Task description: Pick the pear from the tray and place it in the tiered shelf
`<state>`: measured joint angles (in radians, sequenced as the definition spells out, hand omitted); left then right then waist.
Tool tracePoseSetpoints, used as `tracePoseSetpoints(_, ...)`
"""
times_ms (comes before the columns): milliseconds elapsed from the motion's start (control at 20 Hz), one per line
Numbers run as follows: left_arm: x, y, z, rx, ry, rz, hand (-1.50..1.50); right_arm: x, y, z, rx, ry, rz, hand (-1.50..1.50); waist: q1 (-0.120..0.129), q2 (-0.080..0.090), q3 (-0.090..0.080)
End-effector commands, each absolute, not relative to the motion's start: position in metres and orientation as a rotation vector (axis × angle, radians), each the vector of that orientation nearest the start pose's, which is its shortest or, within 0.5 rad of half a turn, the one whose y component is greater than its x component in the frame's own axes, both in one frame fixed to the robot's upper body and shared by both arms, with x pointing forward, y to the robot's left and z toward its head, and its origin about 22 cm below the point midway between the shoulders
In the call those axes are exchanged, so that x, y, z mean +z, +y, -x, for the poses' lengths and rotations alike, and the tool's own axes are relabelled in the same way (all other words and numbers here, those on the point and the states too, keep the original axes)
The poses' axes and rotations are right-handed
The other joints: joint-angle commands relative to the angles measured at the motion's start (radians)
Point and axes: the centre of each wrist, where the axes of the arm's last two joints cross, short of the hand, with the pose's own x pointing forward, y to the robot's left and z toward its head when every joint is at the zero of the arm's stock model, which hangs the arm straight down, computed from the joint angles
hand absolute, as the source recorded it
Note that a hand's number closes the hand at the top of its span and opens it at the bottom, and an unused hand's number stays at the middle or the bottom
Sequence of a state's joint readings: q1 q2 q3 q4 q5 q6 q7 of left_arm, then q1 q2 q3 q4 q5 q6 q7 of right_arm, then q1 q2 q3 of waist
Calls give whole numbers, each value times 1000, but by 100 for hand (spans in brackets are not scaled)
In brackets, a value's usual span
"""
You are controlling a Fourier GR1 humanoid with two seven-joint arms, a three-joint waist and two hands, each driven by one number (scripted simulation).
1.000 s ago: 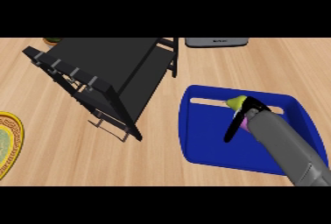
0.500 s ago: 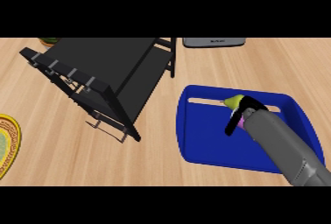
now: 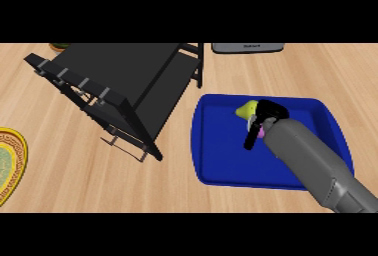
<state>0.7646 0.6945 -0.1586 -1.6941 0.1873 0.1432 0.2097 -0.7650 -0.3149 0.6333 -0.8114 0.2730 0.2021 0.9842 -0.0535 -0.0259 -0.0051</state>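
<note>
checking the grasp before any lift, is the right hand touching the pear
Cannot tell. The head view, the only one, shows the right hand overlapping the pear from above in the blue tray, hiding where they would meet.

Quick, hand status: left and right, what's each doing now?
Left hand: not in view.
Right hand: over the pear in the blue tray; whether it is open or closed on it cannot be told.

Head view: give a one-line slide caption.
Right hand curled round the yellow-green pear in the blue tray, beside the black tiered shelf.
</note>
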Motion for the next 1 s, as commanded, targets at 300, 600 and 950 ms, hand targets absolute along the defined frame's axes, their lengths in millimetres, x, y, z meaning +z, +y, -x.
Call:
tracePoseSetpoints(300,7,325,-108,-237,-1132,-213,0,118,-70,-358,1611,-1272,512,150,-29,1,2)
tracePoseSetpoints(600,4,324,-107,-207,-1127,-230,0,184,-94,-367,1574,-1631,532,150,-67,-1,3)
tracePoseSetpoints(950,5,325,-107,-197,-1143,-248,0,230,-126,-379,1266,-1905,355,150,-76,11,3)
